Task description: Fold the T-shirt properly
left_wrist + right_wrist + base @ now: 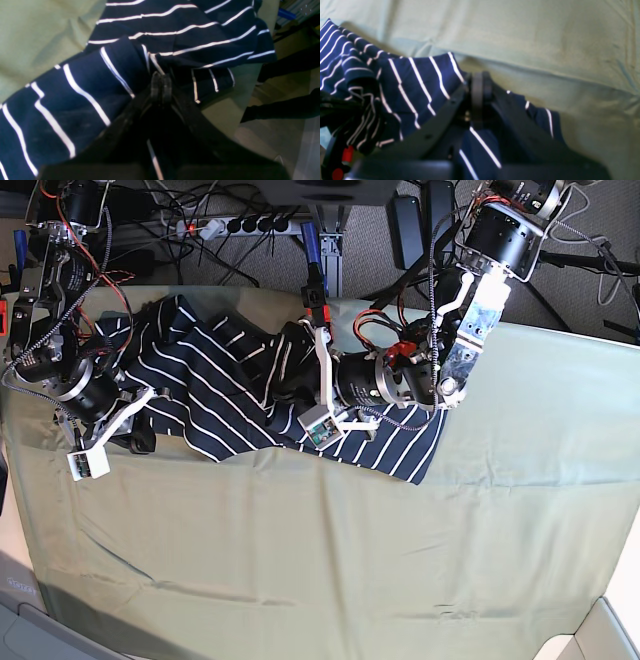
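shirt point(235, 385): soft, light, limp, bunches | both pincers, left point(161, 86) and right point(478, 93), clenched on fabric | regrip: hem corners

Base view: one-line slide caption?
Both hands, left and right, pinch the striped T-shirt bunched on the green cloth.

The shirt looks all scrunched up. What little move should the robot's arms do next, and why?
Probably pull the two arms gently apart to stretch the shirt flat. Both the left gripper and the right gripper have their jaws shut on cloth, and the shirt lies bunched in folds between them on the green table cloth, too rumpled to fold neatly.
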`<state>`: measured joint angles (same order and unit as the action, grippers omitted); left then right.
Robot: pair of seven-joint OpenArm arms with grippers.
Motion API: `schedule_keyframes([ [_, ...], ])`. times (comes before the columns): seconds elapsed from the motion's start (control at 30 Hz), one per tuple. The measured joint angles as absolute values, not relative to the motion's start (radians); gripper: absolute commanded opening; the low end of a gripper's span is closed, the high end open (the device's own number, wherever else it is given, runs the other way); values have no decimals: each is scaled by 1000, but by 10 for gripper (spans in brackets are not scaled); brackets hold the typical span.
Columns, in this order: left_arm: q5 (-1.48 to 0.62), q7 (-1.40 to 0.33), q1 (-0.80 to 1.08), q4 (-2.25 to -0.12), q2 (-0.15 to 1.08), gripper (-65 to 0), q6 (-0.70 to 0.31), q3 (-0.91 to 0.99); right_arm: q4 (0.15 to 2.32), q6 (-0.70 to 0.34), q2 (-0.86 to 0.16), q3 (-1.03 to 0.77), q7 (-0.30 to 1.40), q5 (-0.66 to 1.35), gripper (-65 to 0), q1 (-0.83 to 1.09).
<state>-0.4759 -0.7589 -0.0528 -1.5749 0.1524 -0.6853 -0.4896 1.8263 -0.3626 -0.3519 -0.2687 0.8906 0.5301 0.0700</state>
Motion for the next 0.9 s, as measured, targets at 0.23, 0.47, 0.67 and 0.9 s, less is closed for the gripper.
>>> schedule_keyframes([
  [0.23, -620, -868, -101, -1618, 152, -650, -685, -416, 1826, -363, -350, -320, 890, 565, -650, 70],
  [0.47, -733, -928, -100, -1691, 204, -650, -685, -314, 1826, -363, -352, -569, 895, 556, -650, 52],
  [0.67, -732, -939, -100, -1691, 233, -650, -686, -300, 1727, -363, -378, -727, 987, 569, -348, 53],
  [0.9, -731, -949, -75, -1690, 280, -650, -686, -302, 1547, -363, -395, -718, 1096, 705, -241, 95],
])
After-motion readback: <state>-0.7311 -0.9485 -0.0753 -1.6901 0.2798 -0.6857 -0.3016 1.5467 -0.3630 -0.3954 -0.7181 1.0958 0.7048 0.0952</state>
